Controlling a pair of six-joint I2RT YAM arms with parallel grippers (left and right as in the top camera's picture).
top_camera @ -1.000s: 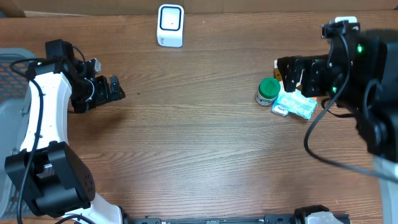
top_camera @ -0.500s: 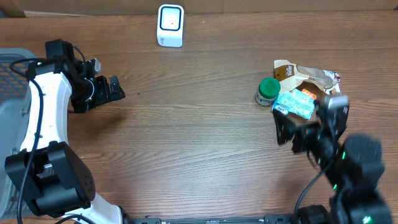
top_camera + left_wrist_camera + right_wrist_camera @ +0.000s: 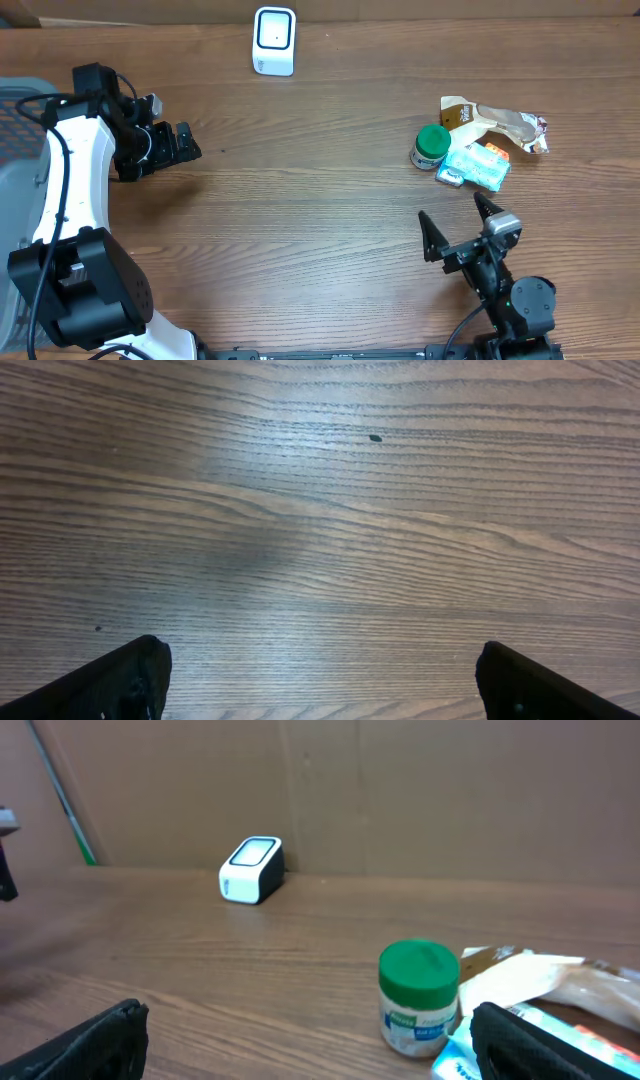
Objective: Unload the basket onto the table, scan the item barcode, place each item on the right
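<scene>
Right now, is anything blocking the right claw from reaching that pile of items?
Nothing visible. Only bare table lies between the open right claw and the green-lidded jar, blue packet and snack bag. The way from them to the white scanner also looks clear.

Table centre open; jar and packets, perhaps touching, crowd right

Nothing can be read: the label on the green-lidded jar (toward the table's right edge) is blurred print, likewise the packets beside it.
</scene>
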